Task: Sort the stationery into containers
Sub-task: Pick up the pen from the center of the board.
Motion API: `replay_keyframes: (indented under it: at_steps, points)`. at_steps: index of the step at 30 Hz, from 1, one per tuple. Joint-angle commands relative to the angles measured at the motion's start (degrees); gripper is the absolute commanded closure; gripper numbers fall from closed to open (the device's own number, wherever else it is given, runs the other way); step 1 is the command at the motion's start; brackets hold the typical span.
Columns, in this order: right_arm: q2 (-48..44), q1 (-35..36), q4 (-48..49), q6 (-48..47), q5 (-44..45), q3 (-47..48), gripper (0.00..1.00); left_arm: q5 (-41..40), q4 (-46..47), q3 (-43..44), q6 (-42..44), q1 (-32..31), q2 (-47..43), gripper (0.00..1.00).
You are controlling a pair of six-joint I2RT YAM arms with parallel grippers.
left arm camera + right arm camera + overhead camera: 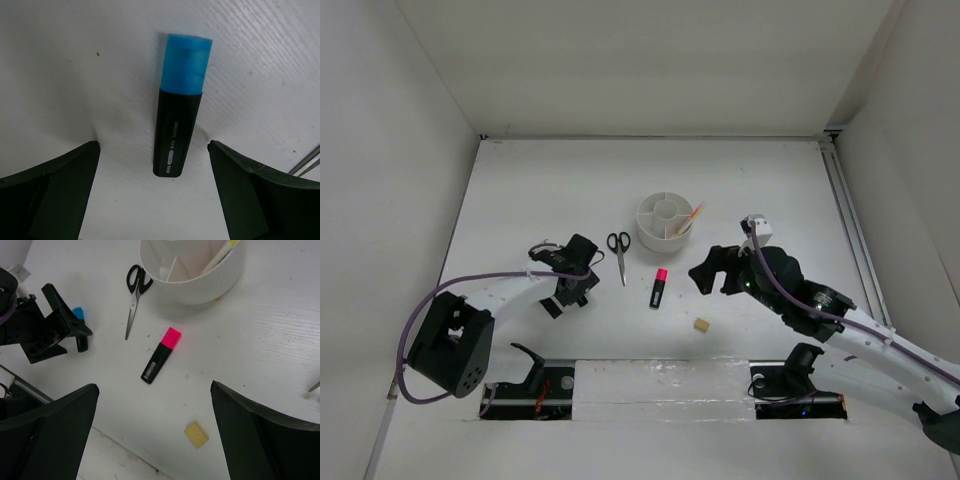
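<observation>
Fig.: L gripper (152, 150): jaws wide, straddling blue-capped highlighter (177, 125) w/o contact; it lies flat on table (520, 200). R gripper (154, 387): jaws wide, nothing held, above pink-capped highlighter (160, 356) & tan eraser (196, 434), both flat on table. Scissors (134, 295) lie closed beside white organiser (200, 285). Yellow pen (694, 217) leans in an outer compartment.
</observation>
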Motion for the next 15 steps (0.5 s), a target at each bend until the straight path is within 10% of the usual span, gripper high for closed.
replay_keyframes:
  at_steps: [1, 12, 14, 15]
  points:
    - [-2.4, 0.3, 3.9, -1.0, -1.2, -0.7, 0.0, 0.9, 1.1, 0.5, -1.1, -0.1, 2.5, 0.14]
    - [-10.4, 0.3, 5.1, 0.0, -3.4, -2.3, 0.0, 2.8, -1.0, 2.2, 0.3, -2.0, 12.6, 0.64]
    - [-10.4, 0.3, 5.1, 0.0, -3.4, -2.3, 0.0, 2.8, -0.4, 2.2, 1.1, -2.0, 12.6, 1.0]
    - [-10.4, 0.3, 5.1, 0.0, -3.4, -2.3, 0.0, 2.8, 0.4, 2.2, 2.2, -2.0, 12.1, 1.0]
